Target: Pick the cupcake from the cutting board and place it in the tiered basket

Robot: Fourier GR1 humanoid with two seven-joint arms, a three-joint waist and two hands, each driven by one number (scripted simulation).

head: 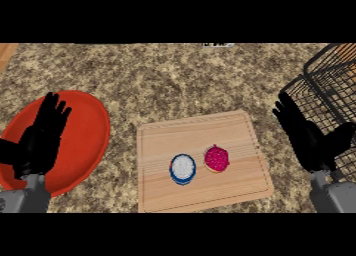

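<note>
With the right hand [308,136] hanging open, fingers straight and apart, beside the black wire tiered basket [336,90], I'd be lowering it left onto the domed pink cupcake [217,158], sitting just beside a round blue-rimmed white object [183,168] on the pale wooden cutting board [173,195].

One pale wooden cutting board [203,197], one pink-frosted cupcake [217,159], one white-topped cupcake in a blue case [183,168], one round red plate [92,135], one black wire tiered basket [332,85], two black hands.
</note>
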